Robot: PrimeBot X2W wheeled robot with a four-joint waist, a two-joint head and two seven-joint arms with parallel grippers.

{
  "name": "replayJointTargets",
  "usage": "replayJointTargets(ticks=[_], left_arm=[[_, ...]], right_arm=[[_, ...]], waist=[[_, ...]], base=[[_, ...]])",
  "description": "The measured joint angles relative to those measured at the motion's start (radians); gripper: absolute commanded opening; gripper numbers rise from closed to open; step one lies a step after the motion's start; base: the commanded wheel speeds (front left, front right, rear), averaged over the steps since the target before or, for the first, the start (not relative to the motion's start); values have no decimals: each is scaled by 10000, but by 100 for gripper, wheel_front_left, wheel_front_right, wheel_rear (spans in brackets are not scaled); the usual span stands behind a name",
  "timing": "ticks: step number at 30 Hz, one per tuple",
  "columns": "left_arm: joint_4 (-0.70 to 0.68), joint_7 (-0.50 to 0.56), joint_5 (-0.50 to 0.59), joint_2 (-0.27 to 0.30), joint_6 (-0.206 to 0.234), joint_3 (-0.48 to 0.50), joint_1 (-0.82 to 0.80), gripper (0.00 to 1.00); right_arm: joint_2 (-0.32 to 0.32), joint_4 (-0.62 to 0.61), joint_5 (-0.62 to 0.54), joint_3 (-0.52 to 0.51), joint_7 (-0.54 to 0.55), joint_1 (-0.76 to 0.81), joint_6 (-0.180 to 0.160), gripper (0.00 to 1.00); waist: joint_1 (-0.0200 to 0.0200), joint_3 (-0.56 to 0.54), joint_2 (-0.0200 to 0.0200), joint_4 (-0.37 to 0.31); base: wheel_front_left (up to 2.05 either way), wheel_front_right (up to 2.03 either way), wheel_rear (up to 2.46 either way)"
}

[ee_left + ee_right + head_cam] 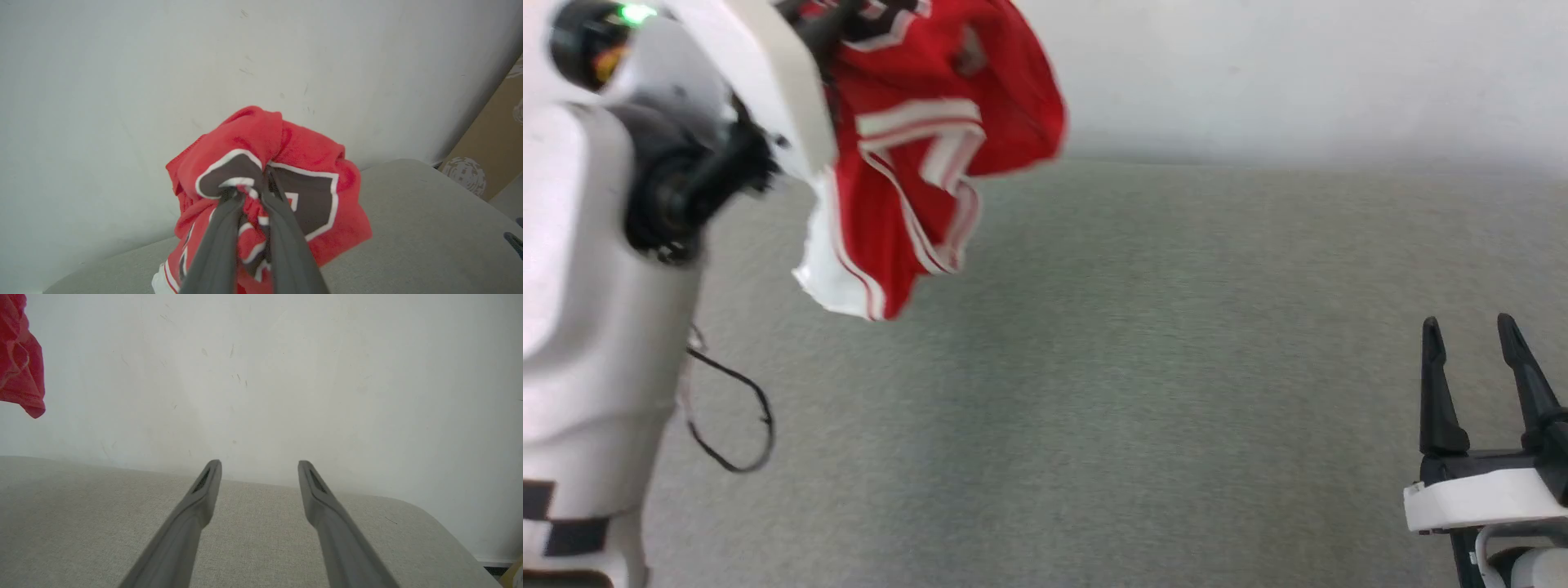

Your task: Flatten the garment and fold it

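We pinch the red garment (pixel 907 171) in our left end effector (pixel 250 188). It hangs bunched under it, white stripes showing, above the grey counter (pixel 1135 392). Our right end effector (pixel 1468 325) stands wide, well apart. A white wall (pixel 1298 73) is behind.

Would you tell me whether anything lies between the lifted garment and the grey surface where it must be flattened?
Nothing visible does. The garment hangs bunched from the shut left hand above the grey surface; the open right hand sits off to the right.

Garment (pixel 907 188): red jersey, red-and-white striped trim, black white-outlined numerals. State: bunched and crumpled. Position: suspended in the air, far left, white corner lowest.
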Motion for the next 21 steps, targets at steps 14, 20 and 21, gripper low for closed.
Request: replayJointTargets(ticks=[14,20,21], left_arm=[[-1971,495,199,-907,148,-1797,1514,0],[-533,-493,1198,-1317,278,-2878,2725,0],[-134,-696,1239,-1501,303,-3005,2930,0]], right_arm=[[-6,-219,380,-58,-4,-36,-4,100],[0,-221,514,196,-4,-341,-4,100],[0,-213,514,228,-4,-386,-4,100]], waist=[[2,484,0,-1870],[3,995,0,-2280],[3,1067,0,-2339]], base=[[0,0,0],[0,0,0],[0,0,0]])
